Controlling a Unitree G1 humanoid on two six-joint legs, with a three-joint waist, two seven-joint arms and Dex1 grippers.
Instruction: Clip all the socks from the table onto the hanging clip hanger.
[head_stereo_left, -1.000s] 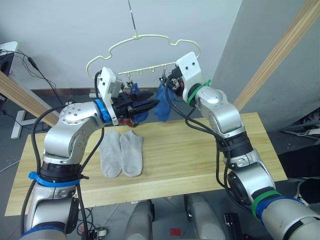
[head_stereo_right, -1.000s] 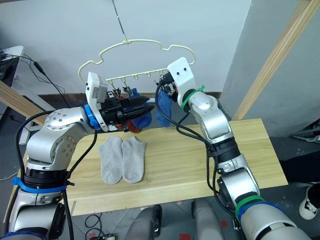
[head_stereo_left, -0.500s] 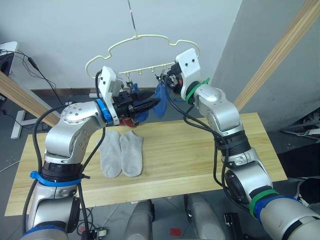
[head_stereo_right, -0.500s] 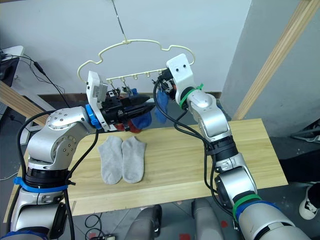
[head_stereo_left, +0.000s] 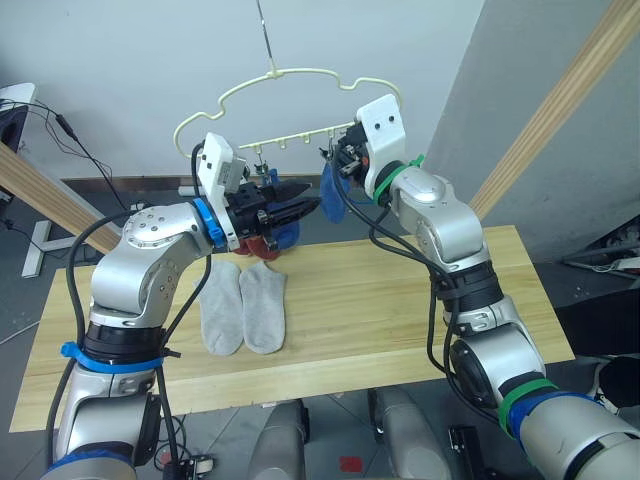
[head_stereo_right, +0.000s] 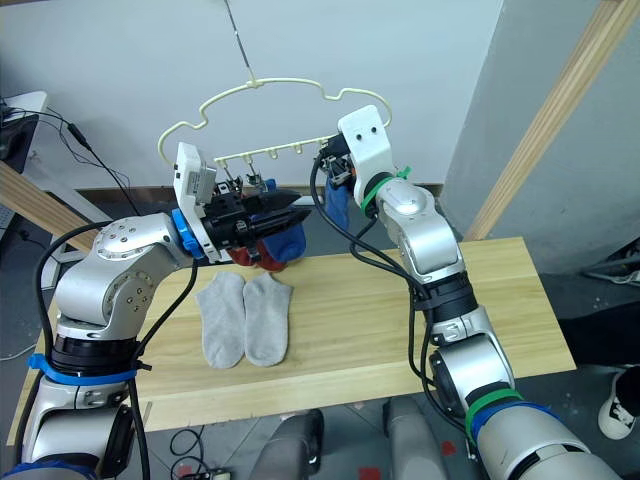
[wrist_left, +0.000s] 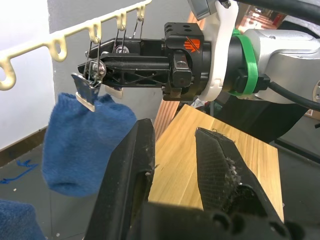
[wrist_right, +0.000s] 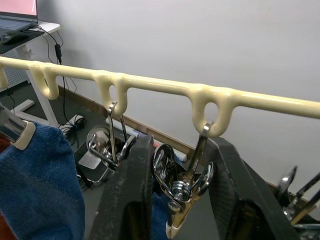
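The clip hanger (head_stereo_left: 290, 105) is thin pale yellow-green wire bent into a cloud outline, its looped bar carrying small shiny metal clips (wrist_right: 182, 182). One fuzzy blue sock (wrist_left: 82, 142) hangs from a clip; another blue sock (head_stereo_right: 337, 205) hangs beside my right gripper (wrist_right: 175, 200), whose fingers sit narrowly apart around a clip. My right arm reaches up, bent at the elbow. My left gripper (wrist_left: 172, 165) is held level toward the hanger, fingers apart, holding nothing. Two soft grey socks (head_stereo_left: 243, 305) lie flat, side by side, toward the table's (head_stereo_left: 400, 320) left end, with a brick red sock (head_stereo_right: 268, 258) near its far edge.
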